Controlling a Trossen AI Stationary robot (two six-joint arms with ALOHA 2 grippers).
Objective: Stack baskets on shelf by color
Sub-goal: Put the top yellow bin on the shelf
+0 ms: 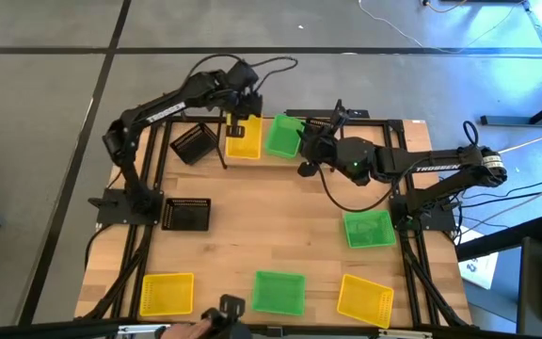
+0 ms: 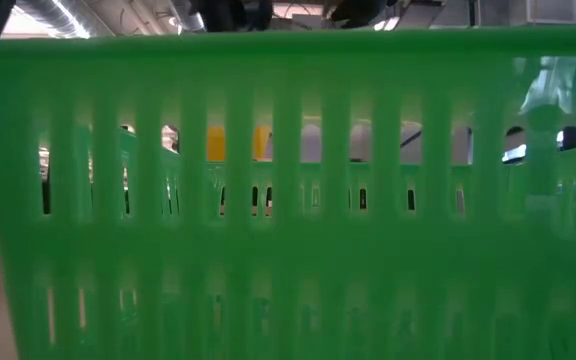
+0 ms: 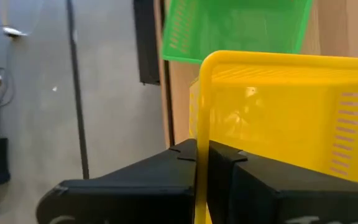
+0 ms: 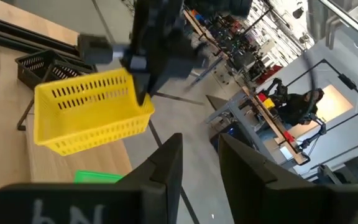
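My left gripper (image 1: pixel 240 121) is shut on a yellow basket (image 1: pixel 244 141) over the shelf (image 1: pixel 370 121) at the table's far edge. The right wrist view shows this basket (image 4: pixel 89 115) under the left gripper (image 4: pixel 143 68). A black basket (image 1: pixel 194 144) lies on the shelf to its left and a green basket (image 1: pixel 283 137) to its right. My right gripper (image 1: pixel 305 149) hovers open beside the green basket, its fingers (image 4: pixel 166 162) empty. My left gripper pinches the yellow basket's thin upright wall at its rim (image 3: pixel 200 134), one finger inside the basket and one outside. The fingers slant down from above. The basket hangs below them, tilted; whether its bottom touches the shelf I cannot tell.
On the tabletop lie a black basket (image 1: pixel 186 214), a green basket (image 1: pixel 368 229), and near the front edge a yellow (image 1: pixel 167 294), a green (image 1: pixel 278 292) and another yellow basket (image 1: pixel 365 299). A green basket wall (image 2: pixel 288 200) fills the low view.
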